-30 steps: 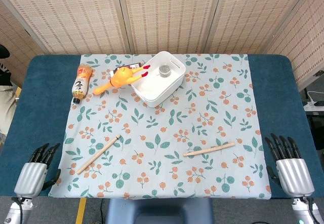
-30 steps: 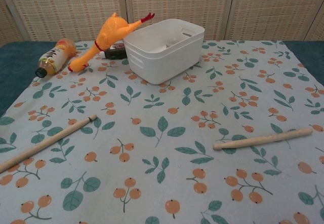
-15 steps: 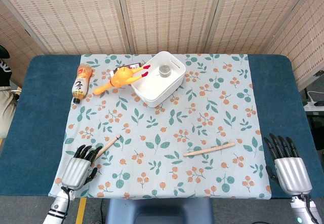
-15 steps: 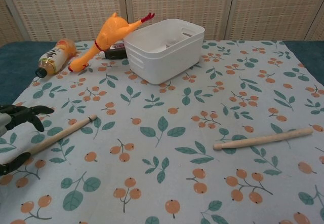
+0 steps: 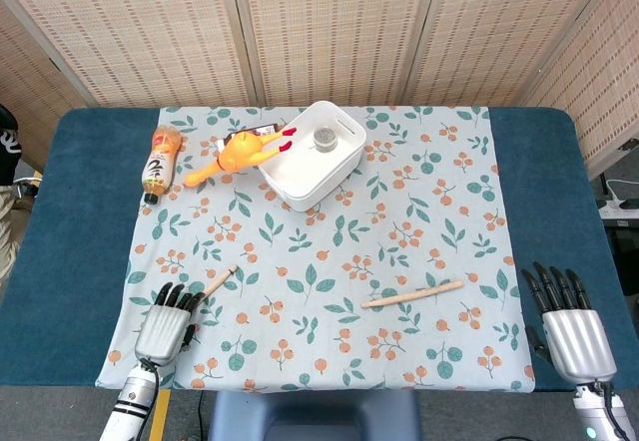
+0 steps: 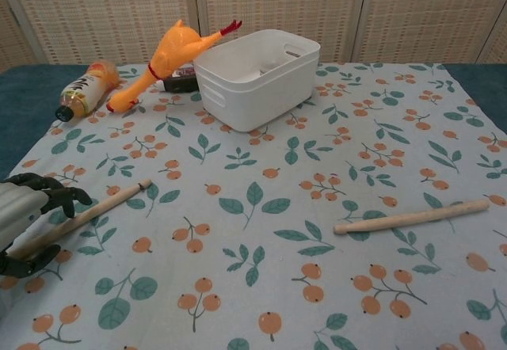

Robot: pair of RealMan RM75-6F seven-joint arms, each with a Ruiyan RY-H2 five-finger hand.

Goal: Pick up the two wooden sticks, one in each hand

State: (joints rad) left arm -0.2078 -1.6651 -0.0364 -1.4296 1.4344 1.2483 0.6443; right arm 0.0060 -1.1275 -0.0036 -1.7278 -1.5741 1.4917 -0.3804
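Observation:
Two wooden sticks lie on the leaf-patterned cloth [image 5: 399,221]. The left stick [image 5: 218,283] [image 6: 95,211] points toward my left hand [image 5: 165,327] [image 6: 25,225], which is down at its near end. In the chest view the fingers arch above the stick and the thumb sits below it, still apart. The stick rests flat on the cloth. The right stick [image 5: 412,293] [image 6: 412,216] lies untouched. My right hand [image 5: 571,327] is open with its fingers spread, over the blue table off the cloth's right edge, well clear of that stick.
A white bin [image 5: 310,194] [image 6: 253,97] stands at the back centre with a small grey can [image 5: 325,139] inside. A rubber chicken [image 5: 235,154] leans against it. A bottle [image 5: 160,165] lies on its side at the back left.
My left hand has moved right from the blue table onto the cloth, at the near end of the left stick. The right hand and both sticks have not moved.

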